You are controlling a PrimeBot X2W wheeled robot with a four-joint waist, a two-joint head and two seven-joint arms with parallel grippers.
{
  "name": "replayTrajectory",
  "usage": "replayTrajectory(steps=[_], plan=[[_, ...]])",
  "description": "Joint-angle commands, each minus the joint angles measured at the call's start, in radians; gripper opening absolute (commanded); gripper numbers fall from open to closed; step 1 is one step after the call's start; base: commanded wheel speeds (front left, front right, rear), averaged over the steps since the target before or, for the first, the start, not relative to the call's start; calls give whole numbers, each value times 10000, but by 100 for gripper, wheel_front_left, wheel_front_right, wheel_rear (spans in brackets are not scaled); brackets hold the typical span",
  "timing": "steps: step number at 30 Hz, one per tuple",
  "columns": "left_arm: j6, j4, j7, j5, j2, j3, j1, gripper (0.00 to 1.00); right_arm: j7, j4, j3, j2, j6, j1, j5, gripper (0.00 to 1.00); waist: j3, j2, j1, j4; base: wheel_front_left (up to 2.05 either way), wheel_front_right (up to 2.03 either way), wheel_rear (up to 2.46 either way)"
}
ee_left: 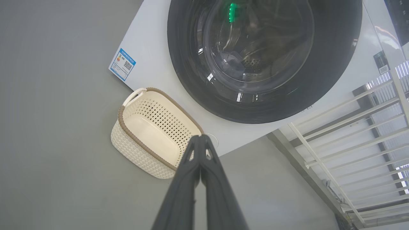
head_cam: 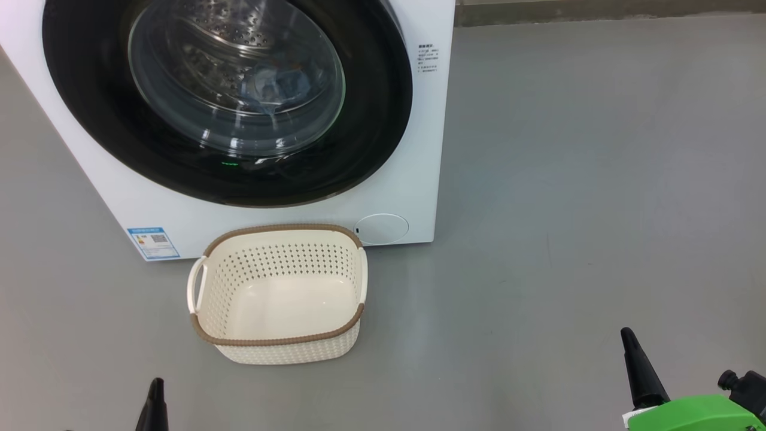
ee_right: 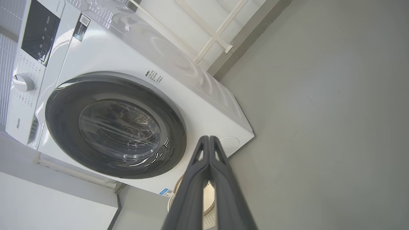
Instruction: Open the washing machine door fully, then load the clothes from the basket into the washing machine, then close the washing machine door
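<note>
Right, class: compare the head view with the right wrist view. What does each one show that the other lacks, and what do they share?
Head view's extras: the whole cream perforated plastic basket, nothing in it; bluish fabric behind glass; the left end effector, a dark tip. Right wrist view's extras: a black control panel, a white round dial, a white railing. Shared: the white front-loading washing machine, its glossy black-rimmed round door shut, the round white flap, the grey floor, the shut right end effector.
</note>
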Motion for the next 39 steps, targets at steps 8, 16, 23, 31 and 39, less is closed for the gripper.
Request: replayTrajectory(steps=[8,16,23,31,39], plan=[[-128,-51,265,-1038,193,235,-629,0,272,-207,5,-26,-6,-568,1030,0,7,0,-1,-49,0,0,0],[-192,78,500,-1951,209,265,-819,0,509,-186,-46,3,-7,-641,1865,0,14,0,-1,-99,0,0,0],[-248,190,705,-2750,223,291,-985,0,716,-167,-90,28,-8,-704,2598,0,20,0,-1,-142,0,0,0],[-312,318,939,-3659,240,320,-1174,0,952,-146,-139,56,-9,-776,3431,0,27,0,-1,-192,0,0,0],[-376,447,1174,-4572,256,350,-1363,0,1188,-125,-189,85,-9,-849,4268,0,34,0,-1,-241,0,0,0]])
